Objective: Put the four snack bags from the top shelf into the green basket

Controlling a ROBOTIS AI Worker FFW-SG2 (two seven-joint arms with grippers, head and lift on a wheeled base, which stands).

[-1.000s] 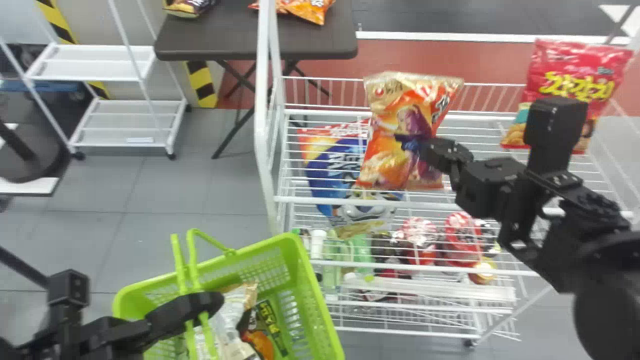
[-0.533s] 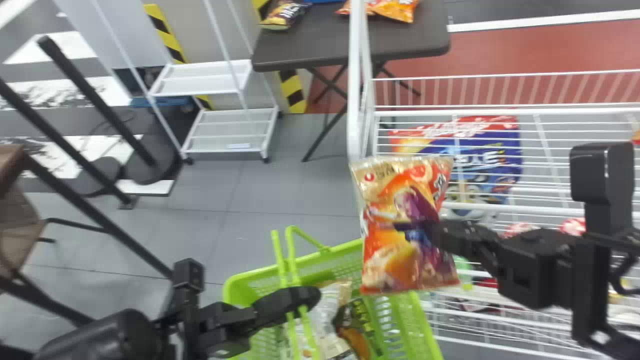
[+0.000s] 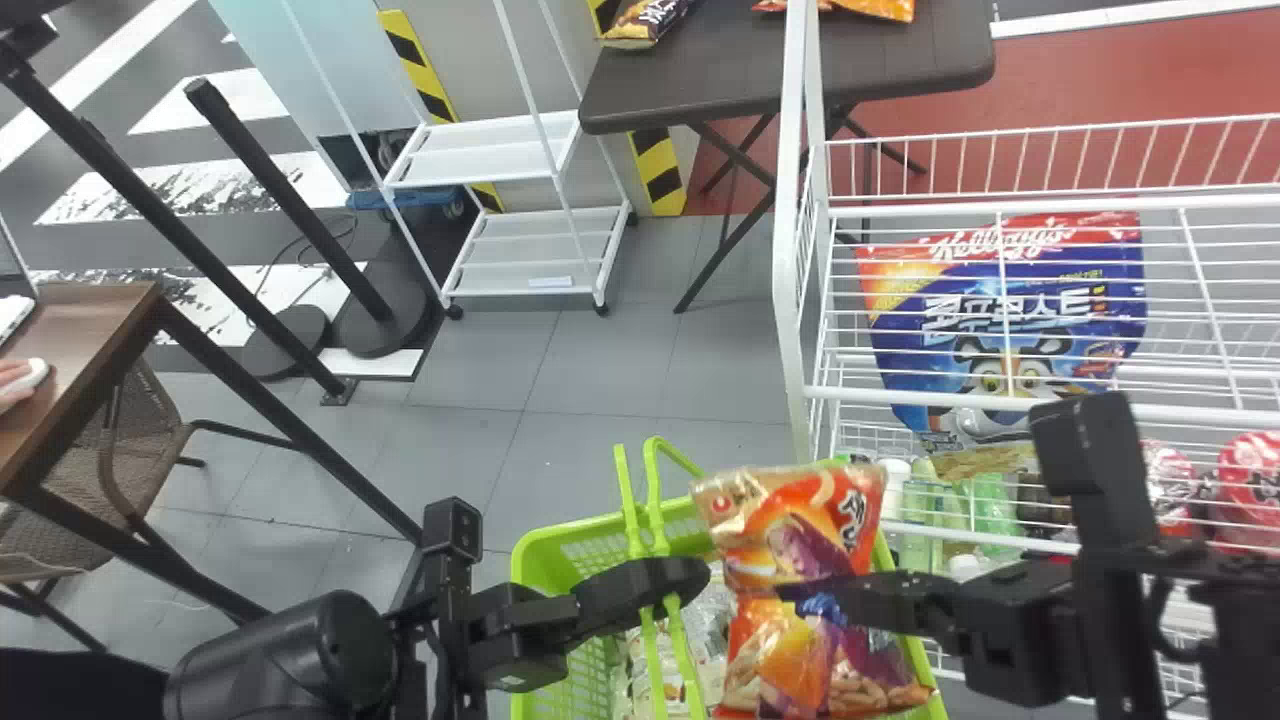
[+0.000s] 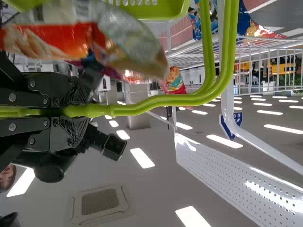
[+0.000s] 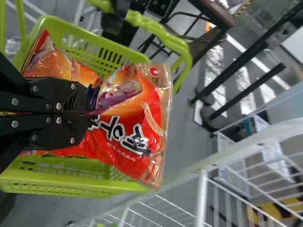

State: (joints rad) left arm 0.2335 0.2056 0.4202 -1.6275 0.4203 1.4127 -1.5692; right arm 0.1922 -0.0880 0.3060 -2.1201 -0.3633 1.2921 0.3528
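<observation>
Over the green basket (image 3: 540,560) in the head view hangs an orange snack bag (image 3: 800,560), pinched at its middle by my right gripper (image 3: 800,590). The right wrist view shows that gripper (image 5: 85,112) shut on the bag (image 5: 137,137), the basket (image 5: 71,191) behind it. My left gripper (image 3: 690,580) holds the basket's upright handles (image 3: 655,520) at the basket's left part. In the left wrist view the left gripper (image 4: 64,111) is shut on the green handle (image 4: 156,101). Packages (image 3: 710,610) lie inside the basket.
Right of the basket stands a white wire rack (image 3: 800,300) with a blue bag (image 3: 1000,310) beneath its top shelf and bottles and red packs lower down. Farther back are a dark table (image 3: 760,70) and a white cart (image 3: 530,250); a wooden desk (image 3: 80,350) is at left.
The head view has swung left. My right gripper has carried the orange bag from over the rack's shelf, leftward and down, to above the basket. The left gripper keeps its hold on the handles.
</observation>
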